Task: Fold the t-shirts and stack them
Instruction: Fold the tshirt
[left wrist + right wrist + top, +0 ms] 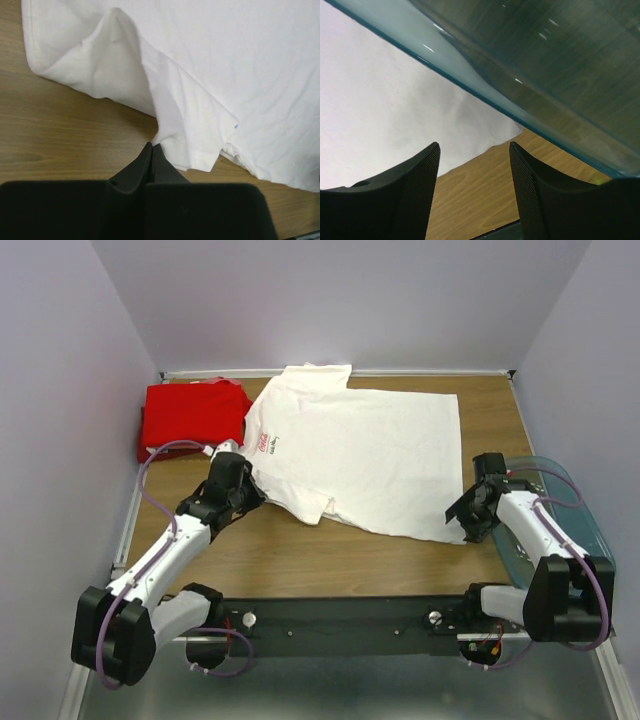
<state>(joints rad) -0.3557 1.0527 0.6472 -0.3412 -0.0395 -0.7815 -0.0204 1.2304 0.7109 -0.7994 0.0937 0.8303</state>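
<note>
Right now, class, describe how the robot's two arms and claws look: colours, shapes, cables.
The left arm and right arm have white link shells and chunky black joint housings. A lilac cable loops along each. The left claw and right claw have matt black, tapered fingers; the right's inner faces are ribbed.

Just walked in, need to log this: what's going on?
A white t-shirt lies spread flat on the table, not yet folded; a red t-shirt sits folded at the far left corner. The left gripper, jaws shut, is at the white shirt's near sleeve. The right gripper, jaws open, hovers at its hem corner beside a blue tub.
</note>
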